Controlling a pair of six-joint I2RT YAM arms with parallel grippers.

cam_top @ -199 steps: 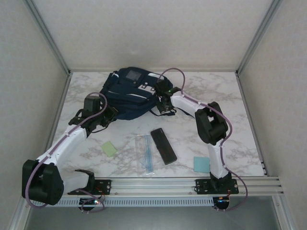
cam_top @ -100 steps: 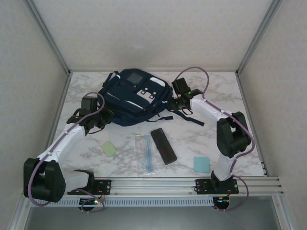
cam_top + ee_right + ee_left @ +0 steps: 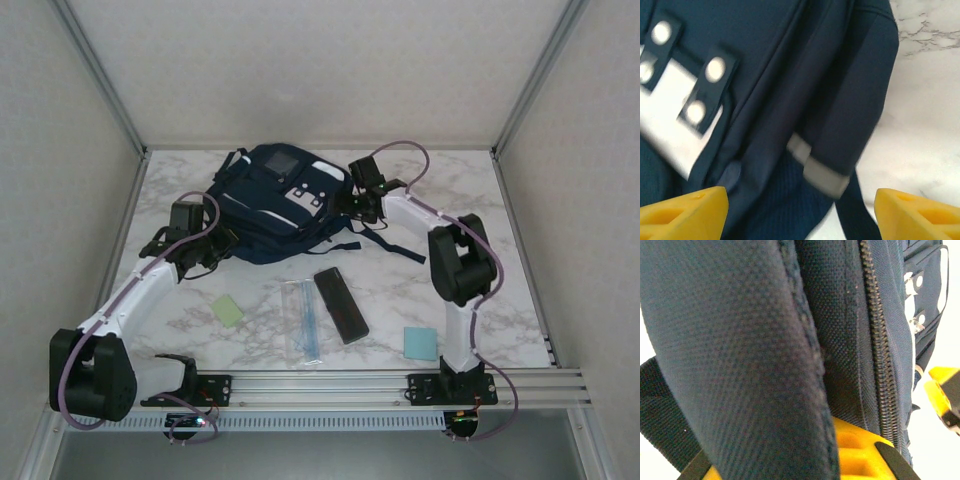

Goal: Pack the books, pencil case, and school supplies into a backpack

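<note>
The backpack (image 3: pixel 740 340) hides most of the left hand (image 3: pixel 897 422); the right hand (image 3: pixel 800 207) is cropped below, the white patch (image 3: pixel 670 125) blurred.

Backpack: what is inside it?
Only the outside of the backpack shows: navy fabric, white stripes, a zipper. Its fabric covers the inside, so what it holds cannot be seen. The pencil case, ruler, green pad and blue pad lie outside on the table.

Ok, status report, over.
Left gripper jaws shut on backpack. Right gripper jaws open over it. Pencil case, ruler, green pad, blue pad unpacked. Nothing seen blocking.
</note>
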